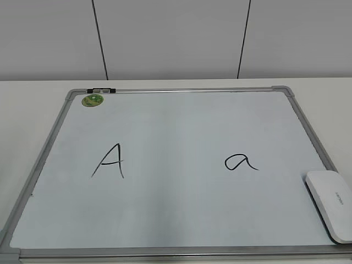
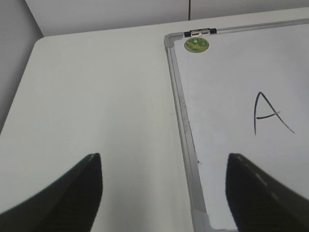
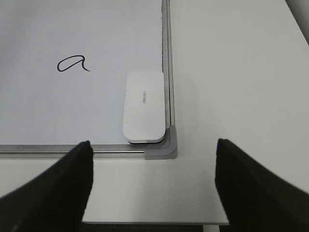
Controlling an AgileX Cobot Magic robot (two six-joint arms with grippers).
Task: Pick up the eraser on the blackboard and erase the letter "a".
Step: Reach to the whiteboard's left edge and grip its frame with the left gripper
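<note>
pale tabletop under the blackboard [image 1: 181,212], eraser [image 3: 143,107] flat in its near-right corner against the frame, letter "a" [image 3: 72,63] well apart; best gripped across the short sides by the wide-open, empty right gripper [image 3: 153,186].

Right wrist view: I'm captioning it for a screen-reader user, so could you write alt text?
A white eraser lies in the near right corner of the blackboard, against its grey frame, with the handwritten letter "a" to its left. The right tool's two dark fingers, spread open, frame the bottom edge above the white table.
</note>
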